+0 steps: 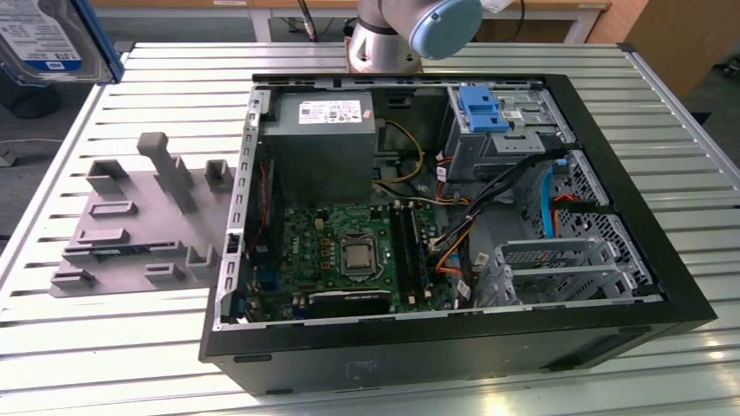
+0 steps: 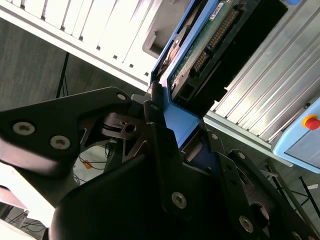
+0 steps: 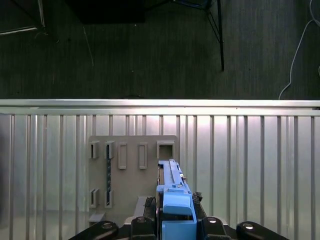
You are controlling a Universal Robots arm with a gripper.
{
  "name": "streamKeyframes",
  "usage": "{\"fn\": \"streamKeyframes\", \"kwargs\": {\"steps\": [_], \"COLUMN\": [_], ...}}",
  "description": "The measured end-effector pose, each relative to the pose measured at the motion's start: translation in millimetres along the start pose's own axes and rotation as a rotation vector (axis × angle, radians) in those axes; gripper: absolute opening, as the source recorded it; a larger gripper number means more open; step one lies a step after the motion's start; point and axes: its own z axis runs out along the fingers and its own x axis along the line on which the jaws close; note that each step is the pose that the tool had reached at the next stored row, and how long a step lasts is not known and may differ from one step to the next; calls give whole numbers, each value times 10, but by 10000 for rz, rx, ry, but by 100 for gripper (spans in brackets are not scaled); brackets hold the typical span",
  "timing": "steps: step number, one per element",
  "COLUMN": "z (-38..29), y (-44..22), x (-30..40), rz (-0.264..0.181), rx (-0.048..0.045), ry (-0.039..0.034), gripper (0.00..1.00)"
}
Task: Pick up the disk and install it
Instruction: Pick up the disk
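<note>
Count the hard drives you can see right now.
1. The disk is clamped in the gripper, at the exterior view's upper left corner. Others could be hidden inside the computer case.

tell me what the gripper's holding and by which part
The gripper is shut on the disk. It clamps the blue bracket at one end of the disk, with a finger on each side.
</note>
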Motion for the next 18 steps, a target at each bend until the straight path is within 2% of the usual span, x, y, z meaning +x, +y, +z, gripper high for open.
{"fn": "streamKeyframes", "kwargs": {"steps": [18], "z": [1], "y": [-171], "x": [-2], "rz": [0], "rx": [1], "ry": [-1], "gripper": [36]}}
